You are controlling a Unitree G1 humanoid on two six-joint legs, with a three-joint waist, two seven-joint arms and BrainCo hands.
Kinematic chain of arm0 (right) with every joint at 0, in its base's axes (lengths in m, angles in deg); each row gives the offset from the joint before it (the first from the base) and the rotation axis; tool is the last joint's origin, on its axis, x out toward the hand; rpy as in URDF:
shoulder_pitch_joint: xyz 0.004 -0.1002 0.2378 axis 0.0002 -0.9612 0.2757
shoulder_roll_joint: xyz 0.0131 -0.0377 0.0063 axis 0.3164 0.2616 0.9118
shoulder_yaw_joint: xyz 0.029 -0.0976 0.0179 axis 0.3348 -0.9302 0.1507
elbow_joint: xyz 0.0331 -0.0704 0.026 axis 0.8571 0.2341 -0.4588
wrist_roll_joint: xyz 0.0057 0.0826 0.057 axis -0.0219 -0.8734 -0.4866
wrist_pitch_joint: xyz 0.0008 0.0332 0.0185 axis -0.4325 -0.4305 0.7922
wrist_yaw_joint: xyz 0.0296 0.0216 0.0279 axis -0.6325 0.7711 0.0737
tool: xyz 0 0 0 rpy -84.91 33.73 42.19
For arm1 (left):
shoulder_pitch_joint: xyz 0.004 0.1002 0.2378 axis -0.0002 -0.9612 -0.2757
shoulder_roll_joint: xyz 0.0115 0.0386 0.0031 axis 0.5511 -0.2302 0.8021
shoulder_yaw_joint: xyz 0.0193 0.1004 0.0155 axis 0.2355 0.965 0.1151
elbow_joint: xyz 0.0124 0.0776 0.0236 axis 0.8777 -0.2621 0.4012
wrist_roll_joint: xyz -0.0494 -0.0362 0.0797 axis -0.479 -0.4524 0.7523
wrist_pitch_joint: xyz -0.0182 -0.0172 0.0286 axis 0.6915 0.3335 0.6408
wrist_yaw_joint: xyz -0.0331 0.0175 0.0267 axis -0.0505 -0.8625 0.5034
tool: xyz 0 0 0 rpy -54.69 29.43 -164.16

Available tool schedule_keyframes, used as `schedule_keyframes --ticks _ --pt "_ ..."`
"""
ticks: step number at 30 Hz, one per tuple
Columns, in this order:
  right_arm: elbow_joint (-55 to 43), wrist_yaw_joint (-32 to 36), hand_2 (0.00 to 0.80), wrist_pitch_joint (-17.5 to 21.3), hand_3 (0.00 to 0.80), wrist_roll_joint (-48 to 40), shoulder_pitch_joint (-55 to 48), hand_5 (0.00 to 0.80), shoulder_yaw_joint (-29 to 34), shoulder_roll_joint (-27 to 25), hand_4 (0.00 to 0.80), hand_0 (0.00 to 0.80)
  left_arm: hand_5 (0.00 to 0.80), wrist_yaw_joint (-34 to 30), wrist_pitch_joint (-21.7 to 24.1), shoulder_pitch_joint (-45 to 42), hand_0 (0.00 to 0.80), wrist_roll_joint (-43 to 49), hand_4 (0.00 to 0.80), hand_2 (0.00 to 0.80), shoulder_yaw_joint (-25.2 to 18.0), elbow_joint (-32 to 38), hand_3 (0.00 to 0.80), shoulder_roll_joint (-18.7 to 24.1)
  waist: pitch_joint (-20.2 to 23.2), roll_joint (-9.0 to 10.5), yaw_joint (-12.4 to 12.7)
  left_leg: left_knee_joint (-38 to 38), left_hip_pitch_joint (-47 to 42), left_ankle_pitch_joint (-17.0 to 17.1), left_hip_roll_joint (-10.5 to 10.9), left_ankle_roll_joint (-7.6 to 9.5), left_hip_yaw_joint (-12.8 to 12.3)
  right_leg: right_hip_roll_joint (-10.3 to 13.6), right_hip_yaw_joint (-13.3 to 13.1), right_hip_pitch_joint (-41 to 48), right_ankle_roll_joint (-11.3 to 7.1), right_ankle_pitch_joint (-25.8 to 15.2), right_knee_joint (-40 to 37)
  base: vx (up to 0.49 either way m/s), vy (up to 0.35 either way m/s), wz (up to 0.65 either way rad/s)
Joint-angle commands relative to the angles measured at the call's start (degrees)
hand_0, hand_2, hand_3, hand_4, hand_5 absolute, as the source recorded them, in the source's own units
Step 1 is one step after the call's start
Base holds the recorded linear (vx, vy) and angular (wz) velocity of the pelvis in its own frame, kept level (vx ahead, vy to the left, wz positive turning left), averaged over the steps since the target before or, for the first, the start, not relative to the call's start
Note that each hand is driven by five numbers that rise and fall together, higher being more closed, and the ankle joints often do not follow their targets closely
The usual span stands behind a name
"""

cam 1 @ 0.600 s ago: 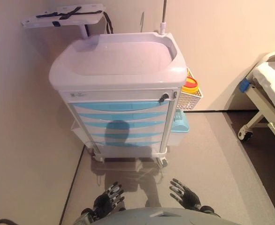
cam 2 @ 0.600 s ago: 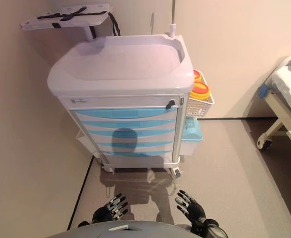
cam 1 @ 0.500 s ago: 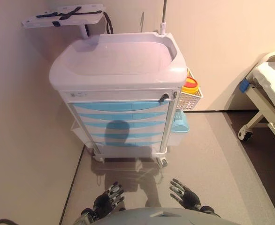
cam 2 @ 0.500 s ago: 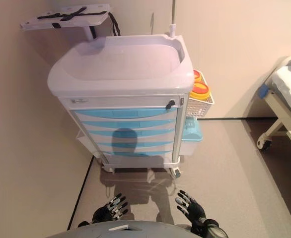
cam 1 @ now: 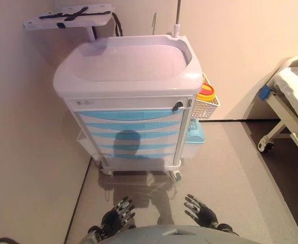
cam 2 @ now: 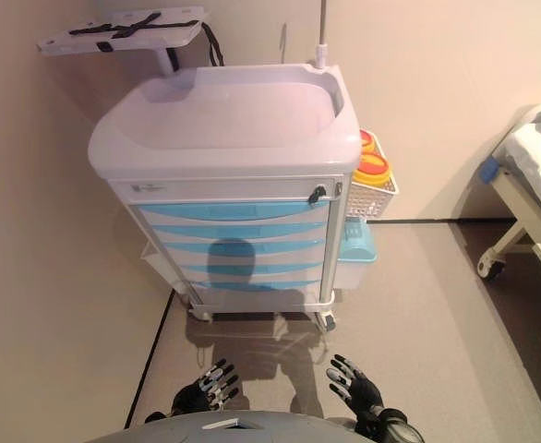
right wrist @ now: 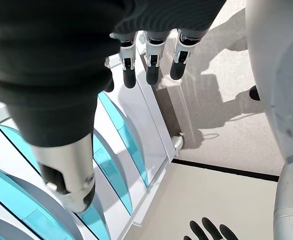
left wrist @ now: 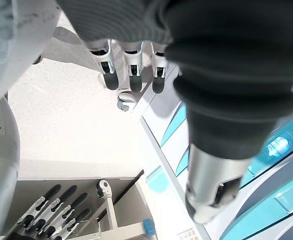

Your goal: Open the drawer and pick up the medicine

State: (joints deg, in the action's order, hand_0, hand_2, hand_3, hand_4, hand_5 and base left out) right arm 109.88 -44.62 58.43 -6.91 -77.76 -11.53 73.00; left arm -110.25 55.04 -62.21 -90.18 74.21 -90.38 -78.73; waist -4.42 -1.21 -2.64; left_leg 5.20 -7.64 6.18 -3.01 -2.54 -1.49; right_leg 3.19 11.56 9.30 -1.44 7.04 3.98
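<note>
Closed drawer (cam 1: 131, 115) well beyond both hands.

Medical cart (cam 1: 128, 104) of smooth, glossy white plastic with glossy pale-blue drawer fronts (cam 1: 130, 126), a white plastic mesh side basket (cam 1: 206, 108), standing on a matt, finely textured grey floor (cam 1: 225, 168).

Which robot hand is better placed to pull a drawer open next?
Close call; slight edge to the right robot hand. Both hang open and empty, well short of the cart, whose blue drawers are all shut. The left robot hand sits nearer the wall, so it has less room.
</note>
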Motion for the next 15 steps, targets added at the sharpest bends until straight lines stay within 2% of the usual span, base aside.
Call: schedule_keyframes --ticks 1,15 --pt "0.0 0.8 0.000 2.1 0.000 1.4 2.7 0.000 -0.9 1.3 0.000 0.000 0.000 -1.4 0.9 4.9 0.000 -1.8 0.000 0.000 -0.9 -2.7 0.000 -1.8 -2.9 1.04 1.3 -0.2 -0.3 -7.0 2.8 1.34 -0.6 0.5 2.4 -0.3 -2.03 -0.3 0.5 0.000 0.000 0.00" --pt "-2.6 -1.2 0.000 4.0 0.000 1.9 2.5 0.000 -1.1 0.3 0.000 0.000 0.000 -1.1 1.4 4.6 0.000 -2.7 0.000 0.000 -0.3 -1.0 0.000 -1.7 -4.4 0.63 1.3 -0.2 0.4 -6.7 3.1 1.47 0.2 0.9 2.8 -1.3 -1.93 0.2 1.7 0.010 0.003 0.00"
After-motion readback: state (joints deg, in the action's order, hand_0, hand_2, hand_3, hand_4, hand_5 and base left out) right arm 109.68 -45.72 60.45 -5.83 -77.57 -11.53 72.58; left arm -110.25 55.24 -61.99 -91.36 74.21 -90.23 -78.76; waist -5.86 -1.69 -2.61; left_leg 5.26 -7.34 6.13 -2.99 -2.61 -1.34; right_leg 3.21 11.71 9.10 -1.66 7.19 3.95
